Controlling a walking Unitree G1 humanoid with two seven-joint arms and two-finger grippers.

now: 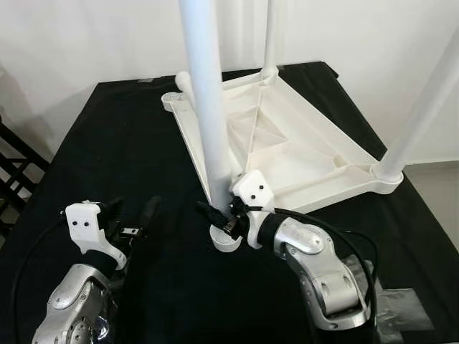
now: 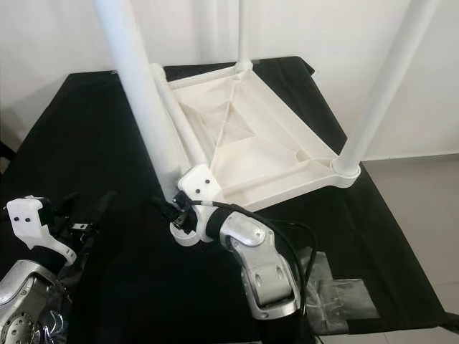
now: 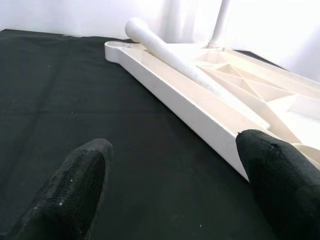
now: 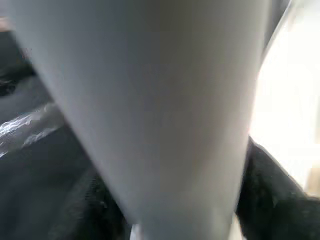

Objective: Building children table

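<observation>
Fitting a table leg (image 1: 206,107) into the near corner socket (image 1: 228,239) of the upturned white tabletop (image 1: 294,154), which lies underside-up on the black-covered work surface (image 1: 107,150). Right gripper (image 1: 222,218) clamped low on that leg just above the socket, black fingers (image 4: 270,195) pressed to either side of the white tube in the right wrist view. Leg standing nearly upright, leaning slightly; whether fully seated cannot be told from here. Two further legs already upright: one at the far corner (image 1: 270,36), one at the right corner (image 1: 423,107). A fourth, loose leg (image 3: 175,60) lying along the tabletop's left edge, its end near the far-left socket (image 1: 172,100), still empty. Left gripper (image 1: 133,222) hovering just above the cloth, near the tabletop's left edge, fingers (image 3: 75,190) spread wide and holding nothing. Next move probably: pressing or twisting the held leg straight down until home, then letting go and reaching for the loose leg. In the way: the standing legs crowding any reach across the tabletop, and the risk of tipping the light tabletop by pushing off-axis. Grey tape patch (image 1: 401,308) on the cloth at the near right.
</observation>
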